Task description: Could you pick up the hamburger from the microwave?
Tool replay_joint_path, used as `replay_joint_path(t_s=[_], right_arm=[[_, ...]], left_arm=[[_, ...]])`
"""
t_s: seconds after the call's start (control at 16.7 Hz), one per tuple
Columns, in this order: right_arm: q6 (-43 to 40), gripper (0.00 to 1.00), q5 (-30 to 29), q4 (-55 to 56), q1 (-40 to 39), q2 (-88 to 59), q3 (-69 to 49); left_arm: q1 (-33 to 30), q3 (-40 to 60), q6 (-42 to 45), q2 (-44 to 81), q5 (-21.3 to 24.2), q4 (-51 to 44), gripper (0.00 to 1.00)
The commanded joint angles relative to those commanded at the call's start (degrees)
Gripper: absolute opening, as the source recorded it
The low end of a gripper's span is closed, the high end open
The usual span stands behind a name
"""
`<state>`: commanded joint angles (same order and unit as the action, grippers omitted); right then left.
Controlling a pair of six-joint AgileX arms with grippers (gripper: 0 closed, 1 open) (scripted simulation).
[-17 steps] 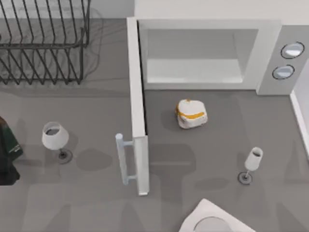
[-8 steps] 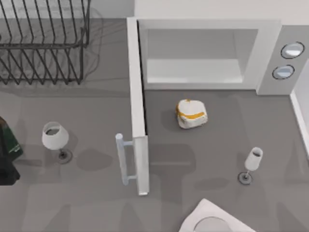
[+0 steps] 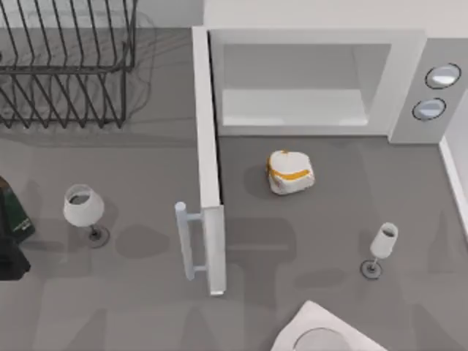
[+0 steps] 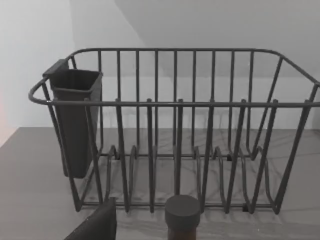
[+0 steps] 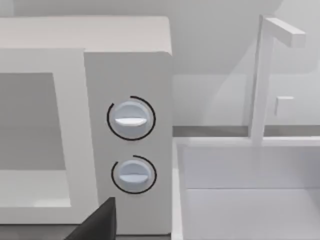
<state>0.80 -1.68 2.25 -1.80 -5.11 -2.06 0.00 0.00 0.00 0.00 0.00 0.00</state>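
Note:
The hamburger [image 3: 290, 172], a whitish lump with an orange band, lies on the grey table just in front of the microwave [image 3: 314, 36]. The microwave's door [image 3: 208, 168] stands swung wide open toward the front, and its pale cavity [image 3: 292, 106] holds nothing. The two grey dials [image 5: 131, 118] fill the middle of the right wrist view, with a dark part of my right gripper [image 5: 97, 224] at that picture's lower edge. My left arm [image 3: 10, 232] sits at the table's far left edge, far from the hamburger. Neither gripper touches the hamburger.
A black wire rack [image 3: 66, 66] stands at the back left, with a dark cup [image 4: 75, 120] on its side. Two wine glasses [image 3: 80, 208] [image 3: 382, 245] stand left and right of the door. A dark round cap [image 4: 182, 214] is near my left gripper. A white sink [image 5: 250, 200] lies right of the microwave.
The dark left arm at the table's left edge has hardly moved. The hamburger, door and glasses have not moved.

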Motion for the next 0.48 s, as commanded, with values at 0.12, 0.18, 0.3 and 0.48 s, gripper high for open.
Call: replay_joint_path(t_s=[0.12,0.18,0.3,0.48], right_arm=[[0.9,1.00,-1.9,2.5,-2.0,-5.7,-2.3],[1.4,1.00,-3.0,4.0,-3.2,-9.2,-3.7],[2.7,1.00,-5.6,7.5,-6.0,-17.1,-6.8],[4.9,1.00,-10.4,13.7,-11.0,-31.4,-12.4]], left_arm=[[0.0,0.0,0.0,0.0,0.0,0.0,1.00],[0.0,0.0,0.0,0.0,0.0,0.0,1.00],[0.0,0.0,0.0,0.0,0.0,0.0,1.00],[0.0,0.0,0.0,0.0,0.0,0.0,1.00]])
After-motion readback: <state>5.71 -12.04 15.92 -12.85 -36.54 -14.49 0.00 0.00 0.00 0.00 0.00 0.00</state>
